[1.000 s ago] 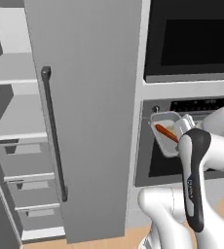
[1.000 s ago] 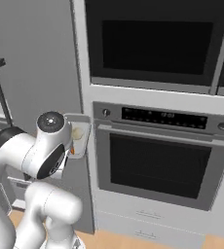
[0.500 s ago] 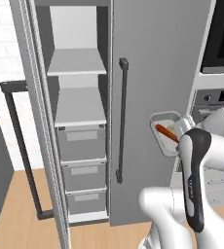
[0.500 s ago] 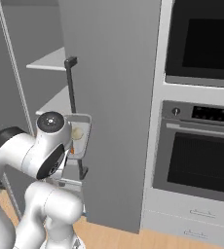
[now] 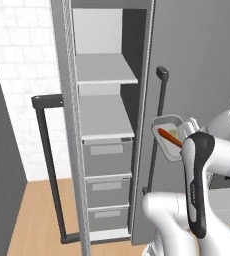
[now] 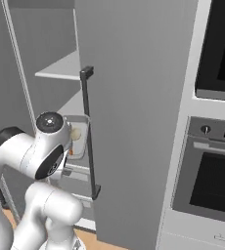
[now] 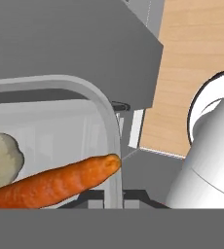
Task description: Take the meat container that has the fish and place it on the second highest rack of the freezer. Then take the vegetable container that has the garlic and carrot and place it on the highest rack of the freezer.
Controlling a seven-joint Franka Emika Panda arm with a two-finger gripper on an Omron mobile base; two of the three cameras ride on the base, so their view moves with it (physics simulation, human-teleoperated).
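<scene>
A clear vegetable container (image 5: 167, 121) hangs in the air in front of the freezer, tilted, with an orange carrot (image 5: 170, 138) inside it. My gripper (image 5: 184, 131) is shut on the container's right edge, just behind it. In the hand view the carrot's end reaches the container's rim and a pale garlic bulb (image 7: 2, 160) lies further in. From the right base view the container (image 6: 78, 142) and garlic (image 6: 76, 133) peek out beside my arm. The freezer's highest rack (image 5: 104, 70) and second rack (image 5: 104, 117) stand bare, to the left of the container.
Below the racks are grey drawers (image 5: 107, 157). The freezer's door swings open to the left with a dark handle (image 5: 49, 165). The neighbouring closed door has a vertical handle (image 5: 159, 125) just behind the container. An oven (image 6: 212, 180) stands at the right.
The base has driven left, so both base views shifted: the oven slid off to the right and the open freezer's racks came into full view. The container stays in my gripper.
</scene>
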